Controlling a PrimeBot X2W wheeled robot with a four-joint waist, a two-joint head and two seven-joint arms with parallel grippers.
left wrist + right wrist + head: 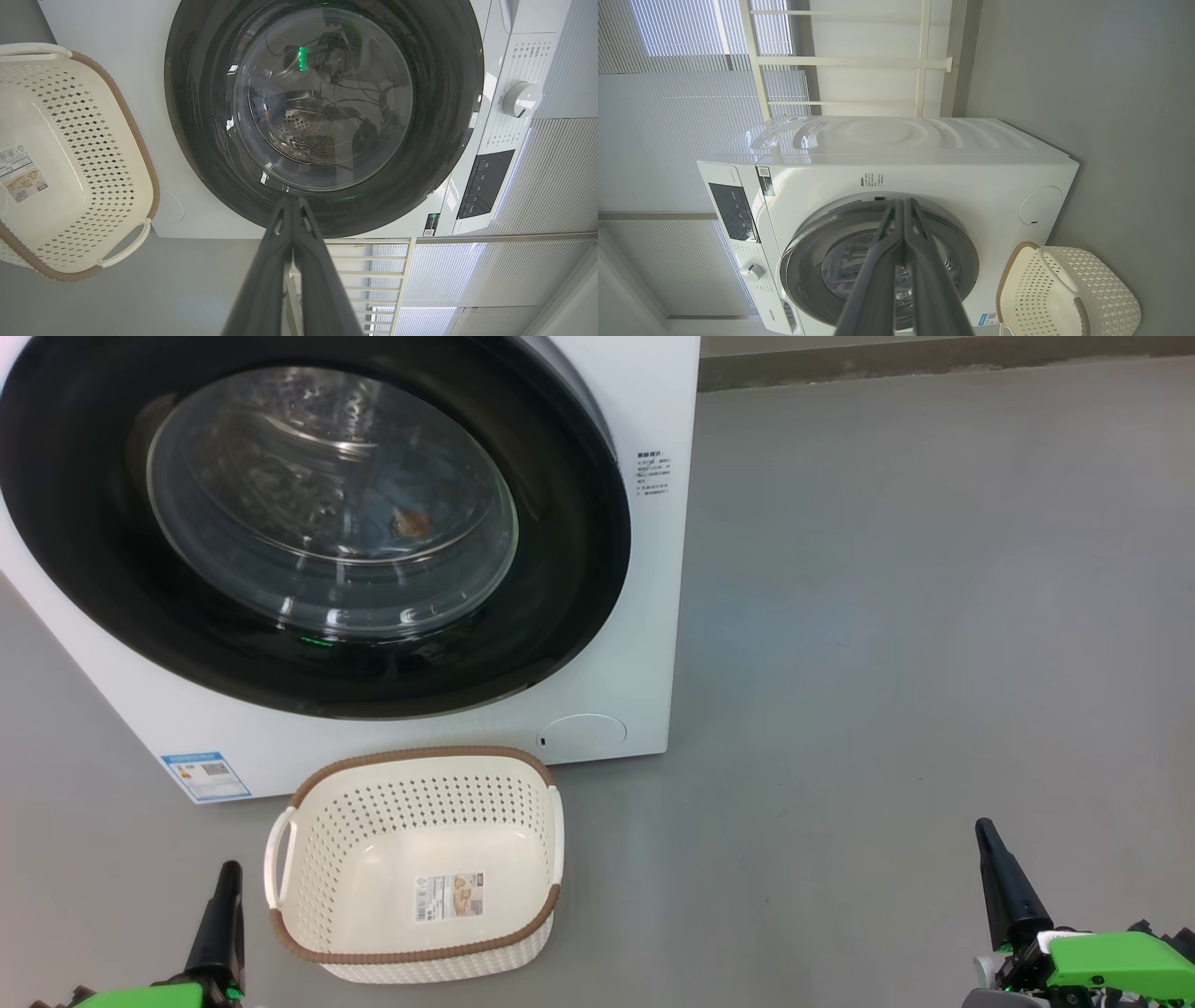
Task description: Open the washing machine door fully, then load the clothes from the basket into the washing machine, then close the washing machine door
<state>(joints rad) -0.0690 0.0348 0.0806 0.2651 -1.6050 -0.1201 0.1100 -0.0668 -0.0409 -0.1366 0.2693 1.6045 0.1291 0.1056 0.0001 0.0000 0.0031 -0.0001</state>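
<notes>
Head view, basket (411, 807) label (450, 896), left wrist view, dial (521, 98)

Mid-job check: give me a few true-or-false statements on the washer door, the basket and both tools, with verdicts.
1. The round black-rimmed glass door of the white front-loading washing machine hangs open. False: it is shut against the front.
2. The cream perforated plastic basket holds no clothes. True.
3. The left tool grips a garment. False: its fingers are shut on nothing.
4. The basket stands on the grey floor before the machine. True.
5. The right tool is shut and empty. True.
</notes>
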